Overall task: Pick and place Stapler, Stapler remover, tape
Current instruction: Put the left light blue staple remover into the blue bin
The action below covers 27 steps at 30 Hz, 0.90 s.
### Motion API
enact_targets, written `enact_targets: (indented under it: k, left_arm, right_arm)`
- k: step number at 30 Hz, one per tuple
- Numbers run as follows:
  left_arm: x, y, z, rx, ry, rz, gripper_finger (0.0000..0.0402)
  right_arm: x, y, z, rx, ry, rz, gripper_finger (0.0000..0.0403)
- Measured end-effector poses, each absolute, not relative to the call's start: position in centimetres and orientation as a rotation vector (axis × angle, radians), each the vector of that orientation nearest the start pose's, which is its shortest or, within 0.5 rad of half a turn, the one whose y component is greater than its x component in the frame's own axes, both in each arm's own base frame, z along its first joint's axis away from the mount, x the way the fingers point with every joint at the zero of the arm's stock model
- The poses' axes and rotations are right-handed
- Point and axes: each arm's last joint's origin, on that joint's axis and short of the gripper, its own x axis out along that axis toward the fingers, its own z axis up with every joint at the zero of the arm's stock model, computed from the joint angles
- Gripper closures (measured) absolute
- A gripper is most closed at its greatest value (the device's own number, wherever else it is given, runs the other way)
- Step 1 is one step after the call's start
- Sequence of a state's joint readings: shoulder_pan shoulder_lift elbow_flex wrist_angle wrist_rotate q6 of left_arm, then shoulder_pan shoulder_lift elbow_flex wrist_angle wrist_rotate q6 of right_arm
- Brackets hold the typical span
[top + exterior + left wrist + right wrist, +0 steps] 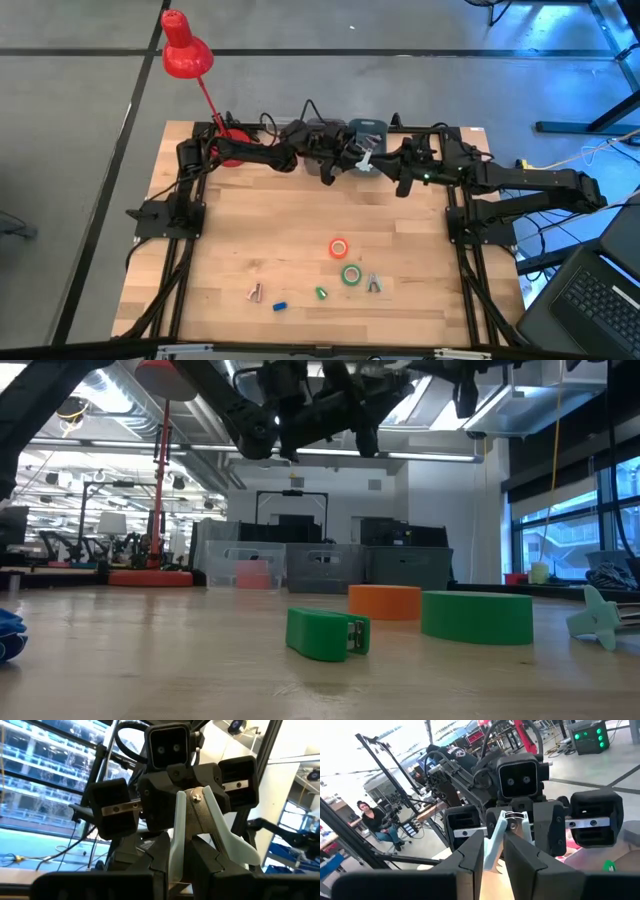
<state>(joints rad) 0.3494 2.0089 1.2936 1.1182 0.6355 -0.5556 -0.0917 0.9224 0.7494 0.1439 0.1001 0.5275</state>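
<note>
Both grippers meet above the table's [400, 215] far edge, the left gripper [345, 160] clamped on one pale staple remover [365, 160] and the right gripper part open around it. Well toward the near edge lie the orange tape [339, 248] and, just beside it, the green tape [351, 275].

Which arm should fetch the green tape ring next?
Right, probably. The green tape ring lies right of the wooden table's middle, nearer that arm's base. Only the left hand grips the pale claw-shaped staple remover at the back.
</note>
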Motion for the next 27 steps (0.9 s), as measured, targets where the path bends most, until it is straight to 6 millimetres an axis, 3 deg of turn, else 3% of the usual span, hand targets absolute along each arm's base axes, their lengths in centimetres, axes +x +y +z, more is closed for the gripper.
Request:
enact_targets:
  k: [8,16,27]
  left_arm:
    - [41.7,13.9,26.3,-0.328,-0.264,-0.379,0.0369]
    - [40.4,17.3,26.1,-0.391,-0.252,-0.322,0.0369]
    - [39.3,19.4,26.2,-0.390,-0.245,-0.322,0.0369]
  right_arm:
    - [20.8,-2.1,32.9,0.557,-0.024,-0.146,0.0327]
    - [20.7,-1.8,33.0,0.565,-0.014,-0.092,0.0327]
    - [20.6,-2.4,33.0,0.542,-0.011,-0.110,0.0327]
